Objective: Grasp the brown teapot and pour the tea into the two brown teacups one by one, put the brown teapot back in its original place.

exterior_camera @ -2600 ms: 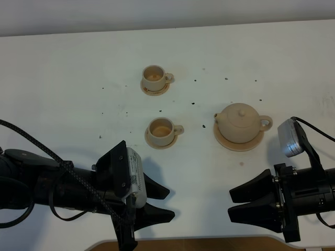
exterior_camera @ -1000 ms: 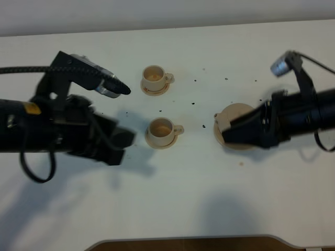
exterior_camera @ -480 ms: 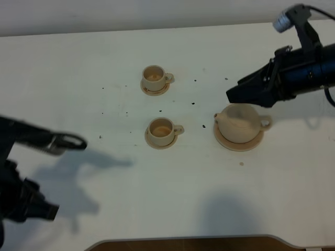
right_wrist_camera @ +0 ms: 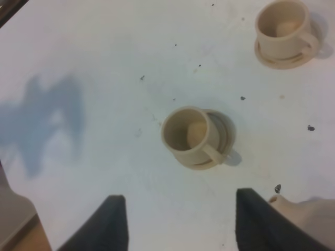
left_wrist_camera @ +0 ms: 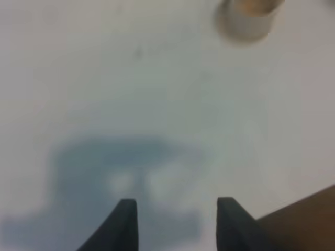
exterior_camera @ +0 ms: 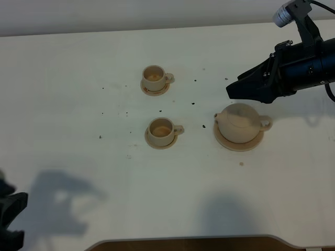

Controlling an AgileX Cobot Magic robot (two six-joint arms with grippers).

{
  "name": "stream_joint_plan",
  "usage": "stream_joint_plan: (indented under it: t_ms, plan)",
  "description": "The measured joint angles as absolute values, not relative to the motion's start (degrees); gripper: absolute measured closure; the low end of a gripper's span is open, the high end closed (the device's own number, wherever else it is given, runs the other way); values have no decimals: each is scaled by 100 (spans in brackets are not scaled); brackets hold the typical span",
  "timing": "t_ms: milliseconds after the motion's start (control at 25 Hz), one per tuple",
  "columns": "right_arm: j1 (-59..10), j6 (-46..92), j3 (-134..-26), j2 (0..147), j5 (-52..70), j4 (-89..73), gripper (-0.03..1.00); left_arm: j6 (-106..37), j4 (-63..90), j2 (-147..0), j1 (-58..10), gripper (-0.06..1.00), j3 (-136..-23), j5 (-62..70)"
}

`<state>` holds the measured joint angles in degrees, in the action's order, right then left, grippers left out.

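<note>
White worktop [exterior_camera: 63, 78], dotted with dark specks [exterior_camera: 194, 81], carries the tea set. The brown teapot [exterior_camera: 239, 121] sits upright with its lid on, resting on its wide saucer [exterior_camera: 238, 145]. Its spout points toward the cups and its loop handle away from them. The far teacup [exterior_camera: 153, 77] and the near teacup [exterior_camera: 160, 128] each stand on a small saucer [exterior_camera: 155, 145], apart from each other, with their handles on the teapot's side. A tan-orange patch shows at the bottom of each cup; whether it is liquid cannot be told. The right hand [exterior_camera: 231, 91] hangs above the worktop just beyond the teapot, reaching in from the right edge with its fingers aimed toward the cups. Its jaws stand wide apart with nothing between them. The left hand [left_wrist_camera: 177, 201] is at the near left corner, over bare worktop and its own shadow. Its jaws are parted and empty, well apart from the set.
</note>
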<state>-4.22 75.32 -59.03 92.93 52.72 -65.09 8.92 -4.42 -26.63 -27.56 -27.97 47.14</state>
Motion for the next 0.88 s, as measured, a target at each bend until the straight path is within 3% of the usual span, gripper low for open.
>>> stream_joint_plan:
  t_ms: [400,880]
  plan:
    - [-422,7532,-5903,9293,5328,-6498,48,-394,670,-1502,-2756,58,-2834,4916]
    - [-422,7532,-5903,9293,5353,-6497,48,-305,187,-1477,-2756,58,-2913,5957]
